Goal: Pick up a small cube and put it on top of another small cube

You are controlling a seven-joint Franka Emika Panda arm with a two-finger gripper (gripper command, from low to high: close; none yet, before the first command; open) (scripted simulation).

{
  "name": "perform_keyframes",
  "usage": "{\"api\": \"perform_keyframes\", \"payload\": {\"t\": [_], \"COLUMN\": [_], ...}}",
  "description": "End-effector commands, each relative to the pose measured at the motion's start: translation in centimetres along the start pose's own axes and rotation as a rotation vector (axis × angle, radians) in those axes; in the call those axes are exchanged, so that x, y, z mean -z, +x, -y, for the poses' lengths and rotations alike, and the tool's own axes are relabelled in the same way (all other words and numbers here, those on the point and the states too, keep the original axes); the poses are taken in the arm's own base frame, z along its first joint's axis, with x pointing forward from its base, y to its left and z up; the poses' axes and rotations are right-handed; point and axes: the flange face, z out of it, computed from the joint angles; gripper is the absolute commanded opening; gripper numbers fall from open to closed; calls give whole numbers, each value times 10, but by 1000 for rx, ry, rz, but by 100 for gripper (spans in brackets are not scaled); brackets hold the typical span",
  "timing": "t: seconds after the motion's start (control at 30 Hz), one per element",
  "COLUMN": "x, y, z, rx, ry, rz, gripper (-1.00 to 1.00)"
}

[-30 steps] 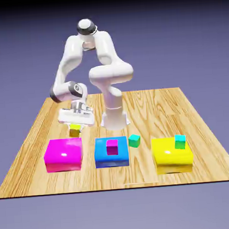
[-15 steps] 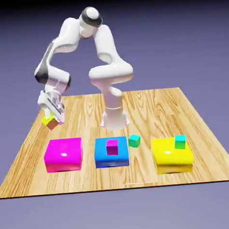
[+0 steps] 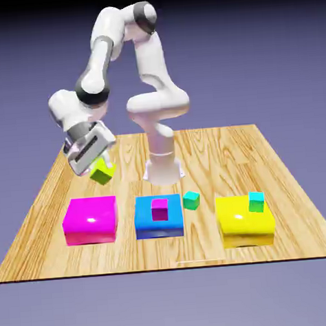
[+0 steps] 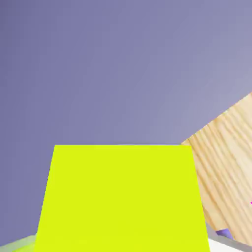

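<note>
Over the table's far-left part, in the exterior view, the gripper [image 3: 95, 164] hangs tilted, pinching the small cube [image 3: 102, 172] well clear of the table [image 3: 212, 144]. Lime cube sits in the air, above and just behind the magenta block [image 3: 91, 219]. Judgement: it is carried high and askew because the arm is mid-transfer, keeping clear of the blocks below.

Nearer the camera lie three flat blocks in a row: magenta at left, blue block [image 3: 158, 218] in the middle with a small magenta cube [image 3: 160, 209] on it, yellow block [image 3: 245, 219] at right with a cyan cube [image 3: 256, 201] on it. A teal-green cube [image 3: 191, 200] rests on the wood between blue and yellow. Any of these small cubes could serve as the base; which one is meant I cannot tell.

Hand view: lime cube [image 4: 123, 197] fills the lower half, held between the fingers whose tips show in the bottom corners. Backdrop occupies most of the rest; a wedge of table [image 4: 224, 162] shows at right. A sliver of magenta at the right edge is too small to identify. No target cube is in sight, so the hand points away from the row.
</note>
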Motion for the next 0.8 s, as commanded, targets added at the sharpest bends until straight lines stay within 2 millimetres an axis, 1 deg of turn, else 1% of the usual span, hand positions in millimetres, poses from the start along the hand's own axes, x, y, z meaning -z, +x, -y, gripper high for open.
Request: {"api": "perform_keyframes", "payload": {"t": [0.0,0.13,0.3,0.47,0.77], "x": [-8,-42,-86,-128,-195], "y": [-6,-31,-64,-98,-156], "z": [8,35,57,69,79], "rx": [52,251,485,705,1084], "ry": [-58,-291,-594,-904,-1452], "rz": [16,86,165,228,260], "gripper": [-100,-100,-100,-100,-100]}}
